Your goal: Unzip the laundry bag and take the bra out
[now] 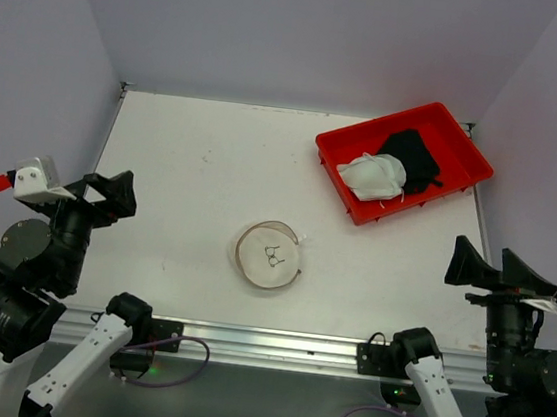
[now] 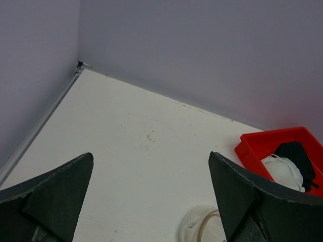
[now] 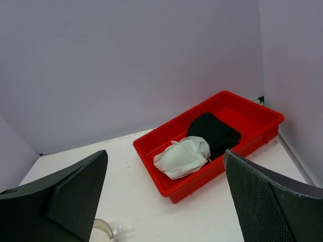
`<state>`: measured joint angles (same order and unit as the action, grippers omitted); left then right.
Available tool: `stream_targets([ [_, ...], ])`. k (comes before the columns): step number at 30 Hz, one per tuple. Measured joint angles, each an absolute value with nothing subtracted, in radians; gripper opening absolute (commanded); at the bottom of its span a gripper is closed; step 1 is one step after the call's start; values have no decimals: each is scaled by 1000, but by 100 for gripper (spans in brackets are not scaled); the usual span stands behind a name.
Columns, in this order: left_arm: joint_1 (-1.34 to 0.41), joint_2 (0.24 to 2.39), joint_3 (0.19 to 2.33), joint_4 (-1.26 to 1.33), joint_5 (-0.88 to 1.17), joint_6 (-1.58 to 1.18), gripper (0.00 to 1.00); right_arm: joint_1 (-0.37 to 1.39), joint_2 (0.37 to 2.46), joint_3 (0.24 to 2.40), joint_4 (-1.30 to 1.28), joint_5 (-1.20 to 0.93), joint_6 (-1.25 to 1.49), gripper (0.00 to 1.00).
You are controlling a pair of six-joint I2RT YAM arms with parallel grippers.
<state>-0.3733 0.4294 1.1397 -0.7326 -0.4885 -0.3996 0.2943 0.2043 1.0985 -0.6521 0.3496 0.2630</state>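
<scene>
The laundry bag (image 1: 269, 255), a small round white mesh bag with a wire rim and a small dark mark on its upper face, lies flat at the table's middle. Its edge shows at the bottom of the left wrist view (image 2: 194, 227) and of the right wrist view (image 3: 101, 231). I cannot tell whether anything is inside it. A white cupped garment that looks like a bra (image 1: 373, 175) lies in the red tray (image 1: 467, 140). My left gripper (image 1: 119, 195) is open and empty at the left. My right gripper (image 1: 484, 262) is open and empty at the right. Both are well away from the bag.
The red tray at the back right also holds a black garment (image 1: 412, 155) behind the white one. Purple walls enclose the table on three sides. A metal rail (image 1: 263, 343) runs along the near edge between the arm bases.
</scene>
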Motion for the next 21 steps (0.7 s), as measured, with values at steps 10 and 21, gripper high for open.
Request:
stream_targets([
  [10,-373,340,1065,-757,-503,-400,100,294,121,1021,-688,341,262,99],
  [21,-373,337,1029,-775,-490,-408,100,294,97,1017,-689,333,266,99],
])
